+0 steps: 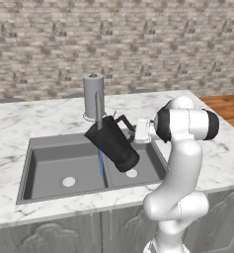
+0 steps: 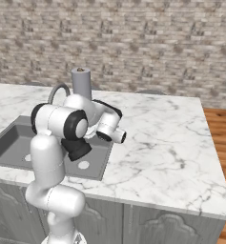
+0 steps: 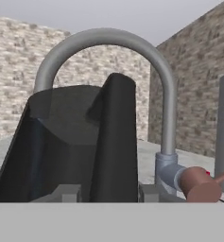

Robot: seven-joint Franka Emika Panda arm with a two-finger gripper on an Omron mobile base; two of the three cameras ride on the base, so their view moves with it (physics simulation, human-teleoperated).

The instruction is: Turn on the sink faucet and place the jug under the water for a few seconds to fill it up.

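The gripper [image 1: 136,132] is clamped on the loop handle of the rigid, smooth jug [image 1: 112,143], tilted over the sink [image 1: 49,170], likely growing heavier as the water [image 1: 101,163] fills it

Just ahead of the hand, the tall matt black plastic-looking jug [image 3: 80,146] stands before the smooth grey metal gooseneck faucet [image 3: 168,99] with its dull reddish lever [image 3: 201,184], above a matt grey sink [image 1: 54,163] set in glossy veined white marble counter [image 2: 157,138].

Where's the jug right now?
In the left base view the jug hangs tilted over the sink, near the centre divider under the faucet, with the water streaming just below it.
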